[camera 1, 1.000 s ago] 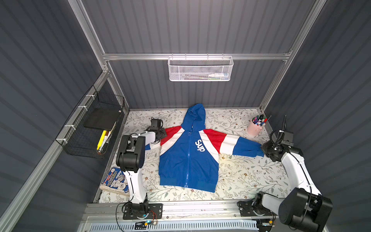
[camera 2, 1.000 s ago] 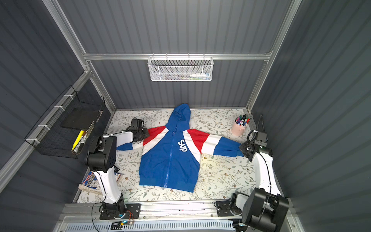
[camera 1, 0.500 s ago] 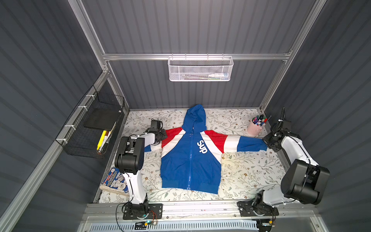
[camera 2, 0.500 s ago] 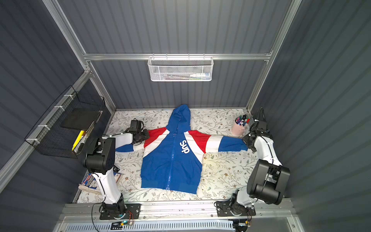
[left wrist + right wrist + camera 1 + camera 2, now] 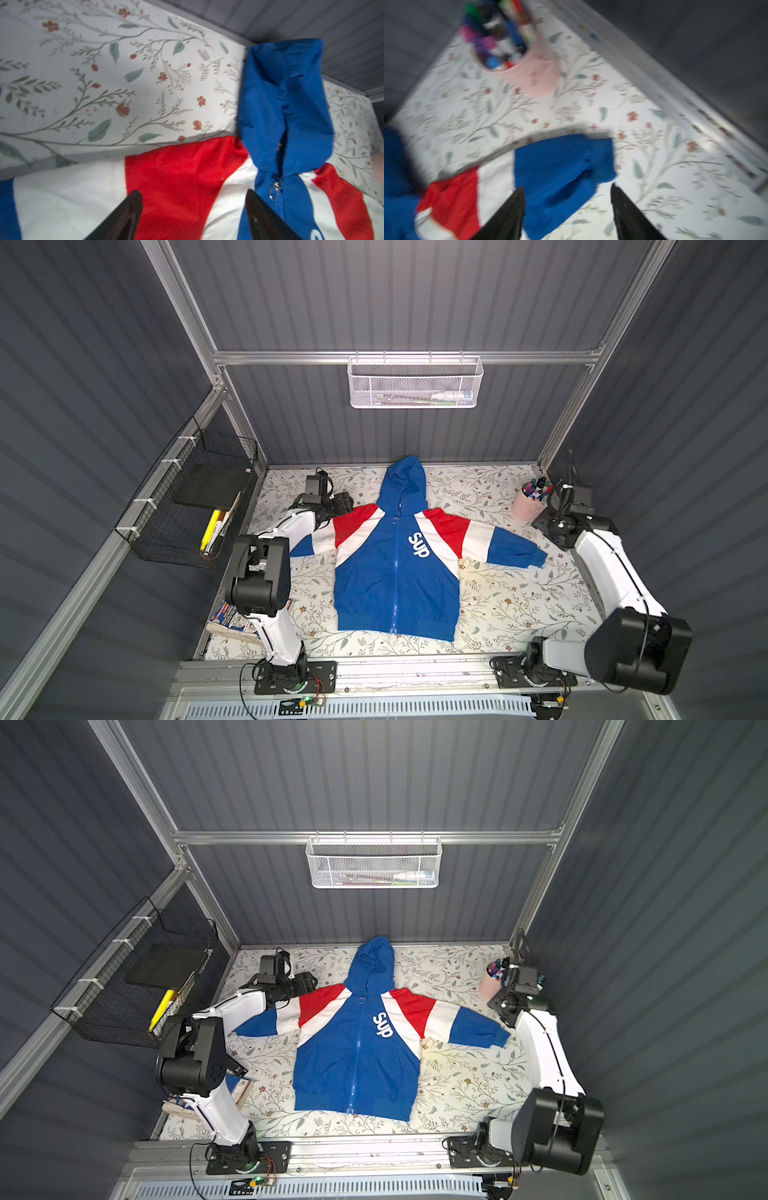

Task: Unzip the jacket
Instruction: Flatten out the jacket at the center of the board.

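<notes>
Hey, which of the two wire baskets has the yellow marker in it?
The black basket on the side wall; the yellow marker leans inside it. The white basket hangs on the back rail.

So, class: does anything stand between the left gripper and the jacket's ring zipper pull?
Nothing visible does. The left gripper, jaws open, is at the red shoulder of the jacket. The ring zipper pull lies exposed at the collar below the hood, just beside one jaw.

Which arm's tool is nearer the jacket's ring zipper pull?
Left. The left tool is over the red shoulder band, close beside the zipper pull; the right tool is far away, by the blue sleeve cuff.
</notes>
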